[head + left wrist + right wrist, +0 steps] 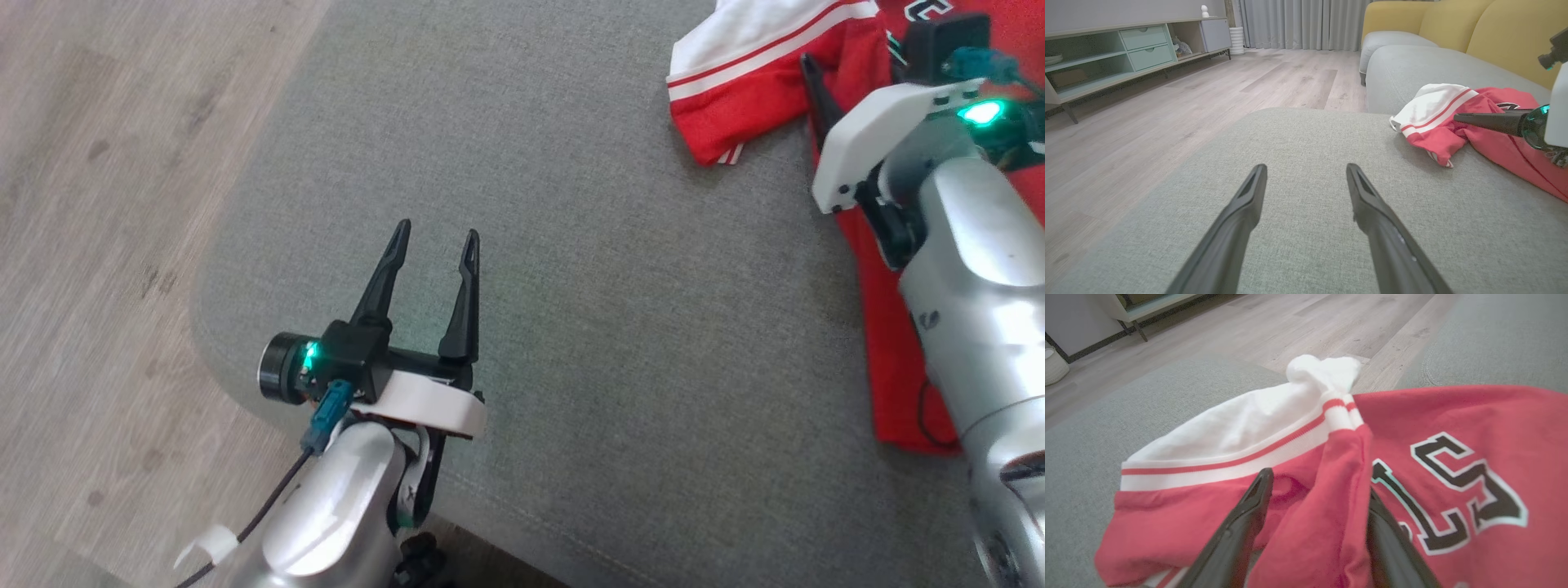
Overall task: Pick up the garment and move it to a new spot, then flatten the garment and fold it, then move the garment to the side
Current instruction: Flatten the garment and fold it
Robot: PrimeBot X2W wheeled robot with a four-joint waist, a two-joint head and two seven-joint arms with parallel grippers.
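Our left gripper [437, 230] hangs wide open, empty, over the grey cushion [571, 286]. Farther on, our right gripper [1318, 484] straddles 1 red fold of the garment [1453, 416]; we cannot tell if it grips. A shallow pinch could slip free

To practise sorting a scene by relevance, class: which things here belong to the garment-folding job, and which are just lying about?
Belongs to the job: red and white garment; right gripper, fingers astride a fold of it; left gripper, open; grey cushion beneath.

Just lying about: yellow sofa; shelf cabinet; curtains.
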